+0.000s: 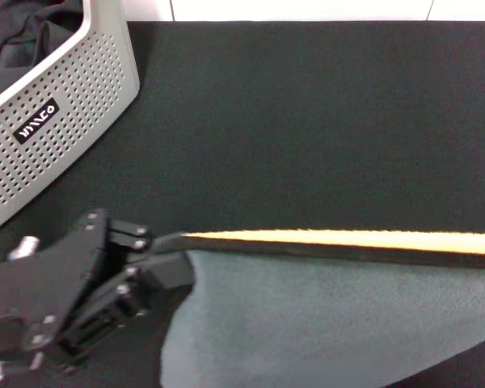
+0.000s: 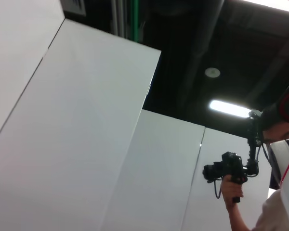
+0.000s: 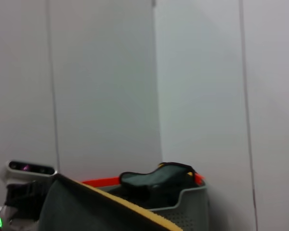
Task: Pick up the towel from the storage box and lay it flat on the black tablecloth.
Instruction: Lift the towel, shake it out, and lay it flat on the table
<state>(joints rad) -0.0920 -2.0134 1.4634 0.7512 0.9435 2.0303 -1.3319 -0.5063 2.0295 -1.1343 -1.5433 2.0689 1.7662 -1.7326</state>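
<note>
From the head view, the left claw sits at the near left corner of the worktop, pinched tight on the corner of the towel. The towel stretches from that claw away toward the near right edge, pulled taut along its top hem, where the yellow-orange reverse shows as a thin strip above the black edging. Its grey-green face hangs toward the near edge, over the black tablecloth, which covers the whole worktop. The storage box stands at the far left corner, well apart from the claw, with dark cloth visible inside it.

The left wrist view points upward: white wall panels, a dark ceiling, and a person holding up a camera. No claw shows here.

The right wrist view catches the towel's edge close by, yellow trim running across, with the storage box behind it and a heap of dark cloth in it. The right claw itself is nearly shut, most likely on something.
</note>
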